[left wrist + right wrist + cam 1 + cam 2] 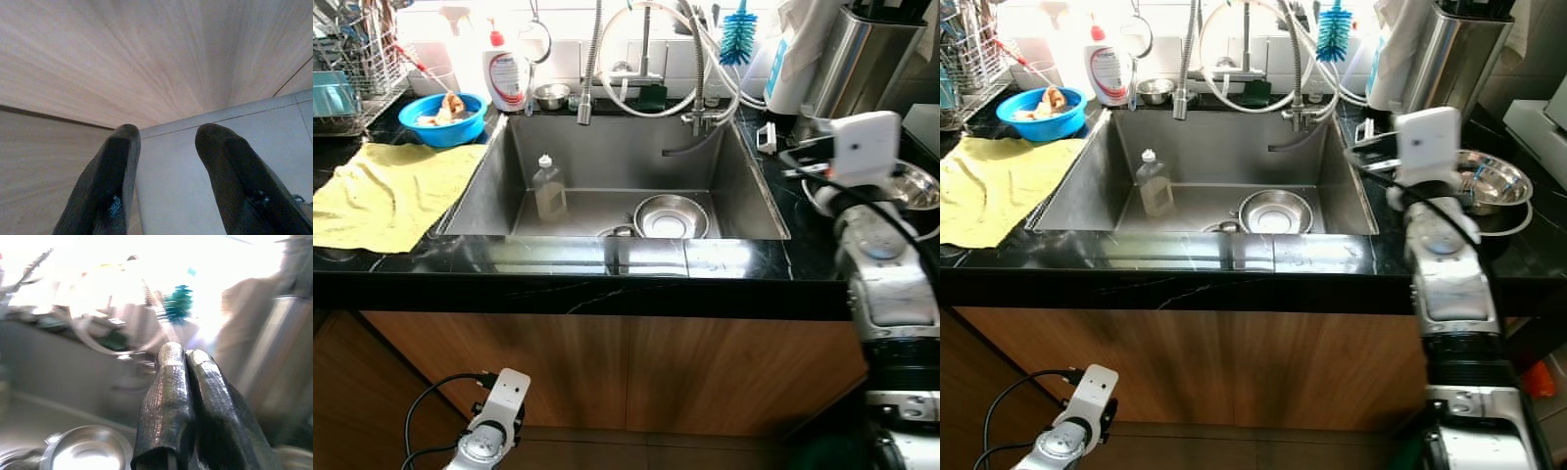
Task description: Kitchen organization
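A steel sink [744,186] holds a round steel bowl [672,216] near its front right and a clear soap bottle [548,188] standing at its left. My right gripper [185,352] is shut with nothing in it. It hovers over the counter at the sink's right rim, with its fingers [793,157] pointing toward the basin. A second steel bowl [913,186] rests on the counter behind that wrist. My left gripper [166,134] hangs open and idle low by the wooden cabinet front [607,372].
A yellow cloth [391,191] lies on the black counter to the left, with a blue bowl [442,117] and a dish rack [342,69] behind it. A white detergent bottle [506,73], a small steel bowl [552,95], faucet hoses [589,69] and a teal brush [738,37] line the back. A steel canister [857,59] stands at the back right.
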You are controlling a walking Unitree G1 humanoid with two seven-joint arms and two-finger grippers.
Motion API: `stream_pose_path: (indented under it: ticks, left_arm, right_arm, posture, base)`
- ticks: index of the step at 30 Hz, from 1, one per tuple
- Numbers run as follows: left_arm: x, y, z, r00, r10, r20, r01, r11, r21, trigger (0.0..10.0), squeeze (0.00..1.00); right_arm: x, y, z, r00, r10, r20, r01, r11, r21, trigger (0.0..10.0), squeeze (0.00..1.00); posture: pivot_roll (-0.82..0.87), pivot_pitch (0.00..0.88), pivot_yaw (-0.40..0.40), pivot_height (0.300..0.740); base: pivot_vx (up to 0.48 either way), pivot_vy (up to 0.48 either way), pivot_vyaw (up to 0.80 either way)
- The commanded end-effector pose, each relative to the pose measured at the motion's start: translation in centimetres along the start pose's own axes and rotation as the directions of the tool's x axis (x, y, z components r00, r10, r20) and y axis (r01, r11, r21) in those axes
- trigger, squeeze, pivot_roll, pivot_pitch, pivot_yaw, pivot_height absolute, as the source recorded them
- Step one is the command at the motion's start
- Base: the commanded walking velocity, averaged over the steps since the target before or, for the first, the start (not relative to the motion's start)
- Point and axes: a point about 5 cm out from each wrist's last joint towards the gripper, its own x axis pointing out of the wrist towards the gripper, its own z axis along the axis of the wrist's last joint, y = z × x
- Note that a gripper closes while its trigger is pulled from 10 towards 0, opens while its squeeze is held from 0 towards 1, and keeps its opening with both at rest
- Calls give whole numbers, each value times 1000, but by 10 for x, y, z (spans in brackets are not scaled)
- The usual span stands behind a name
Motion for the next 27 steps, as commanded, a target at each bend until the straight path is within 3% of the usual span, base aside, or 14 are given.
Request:
stream_pose_path:
  ticks: [1,3,4,16,27]
  left_arm:
    - [-1,1,-6,1000,9,-25,-9,1000,-1,10000,0]
    - [-2,1,-7,1000,11,-27,-11,1000,-1,10000,0]
    - [-2,2,-7,1000,12,-28,-12,1000,-1,10000,0]
    - [-2,2,-8,999,9,-31,-9,1000,-1,10000,0]
    - [-2,2,-9,999,4,-35,-4,1000,4,10000,0]
  right_arm:
    - [-1,5,-2,999,52,-11,-52,998,25,10000,0]
    - [-2,11,-11,994,95,-57,-93,995,30,10000,0]
    - [-4,14,-17,989,122,-84,-116,990,74,10000,0]
    - [-10,27,-33,965,229,-127,-203,961,190,10000,0]
    - [-13,26,-51,956,215,-199,-160,953,258,10000,0]
  posture:
    - [-49,0,0,740]
    - [-48,0,-2,740]
    - [-47,0,-2,740]
    - [-46,0,-1,740]
    - [-42,0,5,740]
  base:
    - [0,0,0]
    - [0,0,0]
    - [0,0,0]
    - [0,0,0]
    - [0,0,0]
